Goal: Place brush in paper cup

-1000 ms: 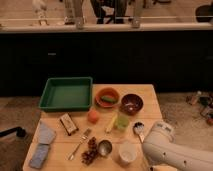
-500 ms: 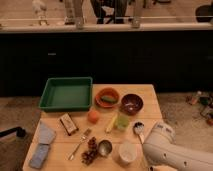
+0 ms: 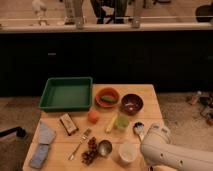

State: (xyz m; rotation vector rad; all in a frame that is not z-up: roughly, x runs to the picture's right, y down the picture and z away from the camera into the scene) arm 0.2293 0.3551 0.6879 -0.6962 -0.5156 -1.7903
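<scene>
— Wooden counter (image 3: 150, 95), crowded; why does the brush (image 3: 139, 128) lie just there?

— Laid out as one pick among several, I judge; its round head shows on the right side, between the dark bowl (image 3: 131, 103) and the arm (image 3: 167, 152); the handle seems to run toward the arm's rounded end. The paper cup (image 3: 127, 151) stands upright, mouth up, near the front edge and just beside the brush, ready to take it; the metal cup (image 3: 104, 148) on its left is the lookalike to avoid.

— And the gripper?

— At the counter's near right corner, hidden behind the arm's white bulk; the fingers stand apart with nothing in them; the brush rests on the counter, ungrasped.

— So, brush against fingers?

— Near; just off the arm's end, to its left and farther back; whether anything touches it I cannot tell; the grasp is not yet made.
</scene>
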